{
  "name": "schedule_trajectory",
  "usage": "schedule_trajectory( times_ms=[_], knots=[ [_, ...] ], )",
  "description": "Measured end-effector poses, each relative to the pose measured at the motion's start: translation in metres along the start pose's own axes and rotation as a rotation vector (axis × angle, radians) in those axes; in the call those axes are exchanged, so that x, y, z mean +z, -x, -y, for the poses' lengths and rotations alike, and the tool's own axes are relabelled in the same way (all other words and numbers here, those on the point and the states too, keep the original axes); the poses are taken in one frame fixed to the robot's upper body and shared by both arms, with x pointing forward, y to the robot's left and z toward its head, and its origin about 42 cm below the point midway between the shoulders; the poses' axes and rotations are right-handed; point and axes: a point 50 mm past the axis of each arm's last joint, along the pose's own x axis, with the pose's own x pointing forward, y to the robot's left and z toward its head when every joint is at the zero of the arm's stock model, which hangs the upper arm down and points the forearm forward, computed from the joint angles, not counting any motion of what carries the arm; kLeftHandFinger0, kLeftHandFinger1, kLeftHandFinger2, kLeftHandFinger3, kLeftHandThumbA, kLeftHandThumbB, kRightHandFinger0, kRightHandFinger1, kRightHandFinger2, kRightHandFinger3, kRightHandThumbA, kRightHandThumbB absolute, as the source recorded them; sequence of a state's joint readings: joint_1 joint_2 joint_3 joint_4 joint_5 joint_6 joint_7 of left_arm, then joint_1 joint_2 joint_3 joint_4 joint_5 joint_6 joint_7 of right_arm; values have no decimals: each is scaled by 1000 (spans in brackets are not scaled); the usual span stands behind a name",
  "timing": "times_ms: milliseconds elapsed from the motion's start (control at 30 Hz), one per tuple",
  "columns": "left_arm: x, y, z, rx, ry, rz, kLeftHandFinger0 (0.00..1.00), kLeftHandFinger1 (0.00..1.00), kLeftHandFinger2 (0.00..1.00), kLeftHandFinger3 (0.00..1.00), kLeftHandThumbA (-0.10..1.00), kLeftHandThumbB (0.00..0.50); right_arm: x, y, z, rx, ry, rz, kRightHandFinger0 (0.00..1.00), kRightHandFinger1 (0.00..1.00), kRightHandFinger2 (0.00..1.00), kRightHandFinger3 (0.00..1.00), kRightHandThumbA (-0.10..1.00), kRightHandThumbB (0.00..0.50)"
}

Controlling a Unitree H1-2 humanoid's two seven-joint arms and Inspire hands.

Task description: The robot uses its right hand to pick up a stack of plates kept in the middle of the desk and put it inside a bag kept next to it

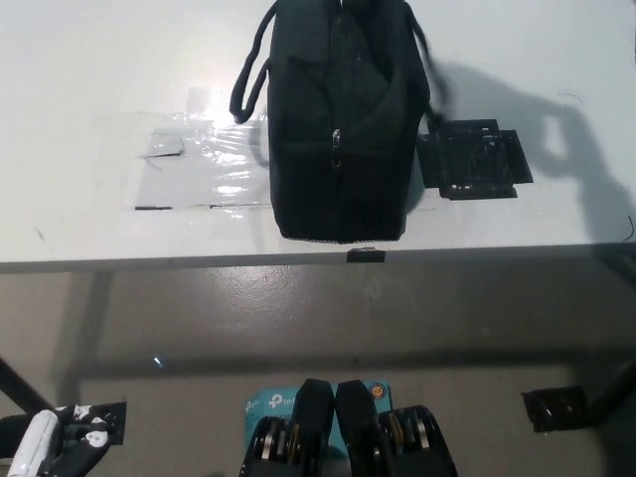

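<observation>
A black bag [343, 129] stands on the white desk [99, 79], near its front edge, with its handles [248, 84] hanging down at its sides and its top reaching out of the picture. No stack of plates shows anywhere in the head view. My right hand is out of the picture; only a shadow falls on the desk to the bag's right. At the lower left corner my white left hand [50, 449] rests low, below desk level, partly cut off by the picture's edge.
A black tape square [472, 159] lies on the desk right of the bag, and a shiny clear tape patch [194, 164] lies left of it. The desk's front edge [318, 260] crosses the picture. On the floor lies a small black object [552, 407].
</observation>
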State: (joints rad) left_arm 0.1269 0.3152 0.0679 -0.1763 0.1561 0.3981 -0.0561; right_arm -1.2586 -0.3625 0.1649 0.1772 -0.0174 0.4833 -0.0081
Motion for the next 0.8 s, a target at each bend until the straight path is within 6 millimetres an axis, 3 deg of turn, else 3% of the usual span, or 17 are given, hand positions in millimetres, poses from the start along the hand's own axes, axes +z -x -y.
schedule_trajectory(
  times_ms=[200,367,500,533,567,733,800],
  knots=[
    [-1,1,0,2,-6,-2,609,637,717,804,-100,0,19,-9,4,1,74,31,0,0,0,0,-100,321],
    [-3,3,0,1,-11,-9,640,673,761,839,-100,0,16,-8,3,23,128,18,0,0,0,0,-100,331],
    [-4,3,1,2,-16,-11,637,660,750,830,-100,0,13,-9,3,30,138,-4,0,0,0,0,-100,304],
    [-4,3,0,3,-17,-11,639,653,740,817,-100,0,11,-8,2,37,146,-14,0,0,0,0,-100,311],
    [-4,3,0,3,-19,-11,653,660,746,824,-100,0,10,-8,0,44,153,-20,0,0,0,52,-100,375],
    [-4,3,1,3,-21,-12,672,671,752,824,-100,0,-5,-6,-14,93,173,-80,0,0,0,11,-100,391],
    [-4,4,1,1,-22,-12,655,661,750,818,-100,0,-13,-4,-21,120,195,-111,0,0,0,43,-100,418]
  ],
)
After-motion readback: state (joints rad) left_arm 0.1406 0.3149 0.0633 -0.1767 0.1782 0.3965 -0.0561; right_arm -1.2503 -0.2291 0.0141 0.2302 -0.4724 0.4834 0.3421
